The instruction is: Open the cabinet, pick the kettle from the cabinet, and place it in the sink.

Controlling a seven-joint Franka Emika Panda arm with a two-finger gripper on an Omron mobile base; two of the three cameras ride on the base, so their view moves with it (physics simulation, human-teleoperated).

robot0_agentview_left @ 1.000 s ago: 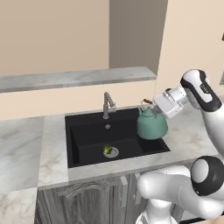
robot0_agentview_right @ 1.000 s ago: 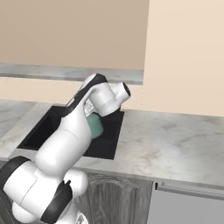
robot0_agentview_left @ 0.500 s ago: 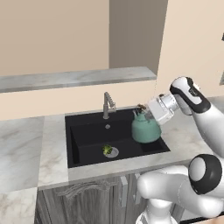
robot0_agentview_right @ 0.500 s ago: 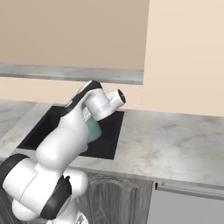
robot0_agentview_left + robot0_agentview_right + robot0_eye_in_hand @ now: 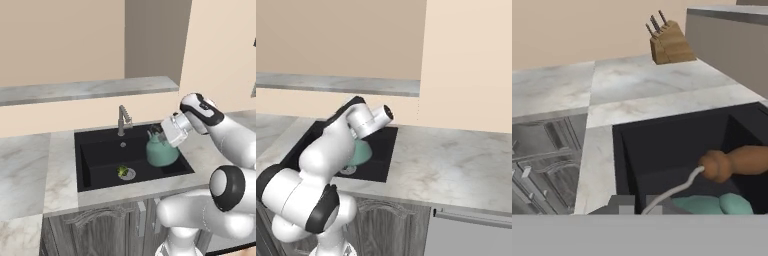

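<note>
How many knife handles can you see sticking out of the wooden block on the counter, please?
3. They stand in a row at the top of the knife block, at the back of the counter in the hand view. More may be hidden behind these.

Two raised cameras behind the arm, one left and one right, look forward and down, sharing the sink (image 5: 100, 165) (image 5: 381, 150). A hand-mounted camera sits close above its basin (image 5: 662, 150).
</note>
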